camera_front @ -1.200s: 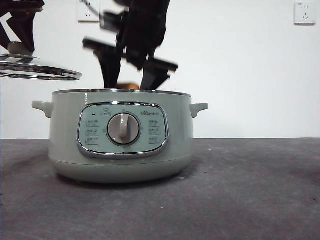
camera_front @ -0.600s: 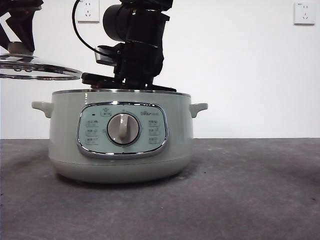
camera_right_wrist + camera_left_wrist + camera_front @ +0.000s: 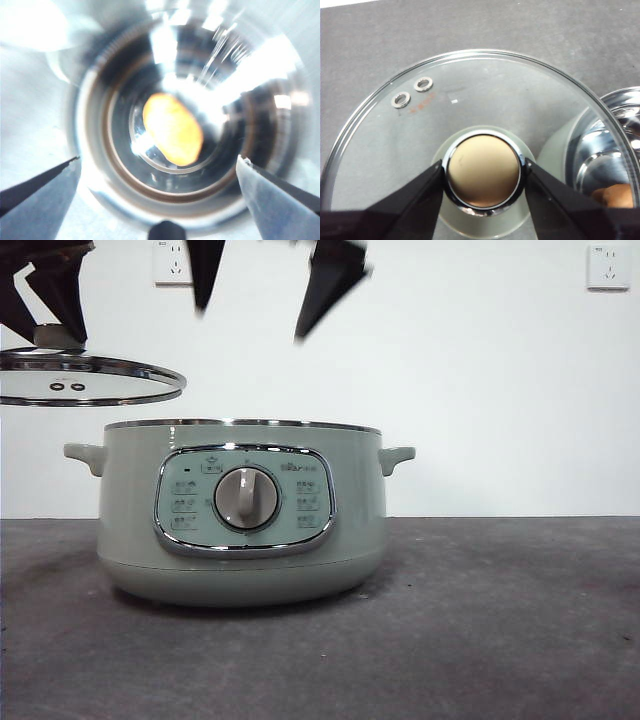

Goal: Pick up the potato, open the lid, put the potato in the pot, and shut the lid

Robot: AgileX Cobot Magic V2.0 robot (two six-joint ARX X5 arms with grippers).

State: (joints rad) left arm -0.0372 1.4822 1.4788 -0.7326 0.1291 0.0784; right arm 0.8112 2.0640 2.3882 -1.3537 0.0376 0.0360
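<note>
Surface: you have a dark grey, matte, slightly mottled table top [image 3: 500, 640] running level across the front view. Behind it stands a plain white wall [image 3: 480, 390] carrying two white sockets, one high at the left [image 3: 176, 262] and one high at the right [image 3: 609, 266].

Pot [image 3: 240, 510]: pale sage-green cooker, standing left of centre on the table, uncovered, chrome rim showing, small handle on each side, chrome-framed front panel with a round dial [image 3: 246, 498] facing you.

Potato [image 3: 172, 129]: orange-brown, lying on the shiny floor of the pot's bowl; you see it from straight above in the right wrist view, blurred, and again at the picture's edge in the left wrist view [image 3: 616, 195].

Lid [image 3: 90, 377]: glass dome with chrome rim, held level in the air, above and left of the pot, its edge overlapping the pot's left side. Two small ringed vent holes [image 3: 411, 92] show in the glass.

Left gripper [image 3: 484, 172]: jaws clamped on either side of the lid's knob [image 3: 483, 170].

Right gripper [image 3: 262, 288]: high above the pot's mouth, jaws spread wide with nothing between them, clear of the rim.
</note>
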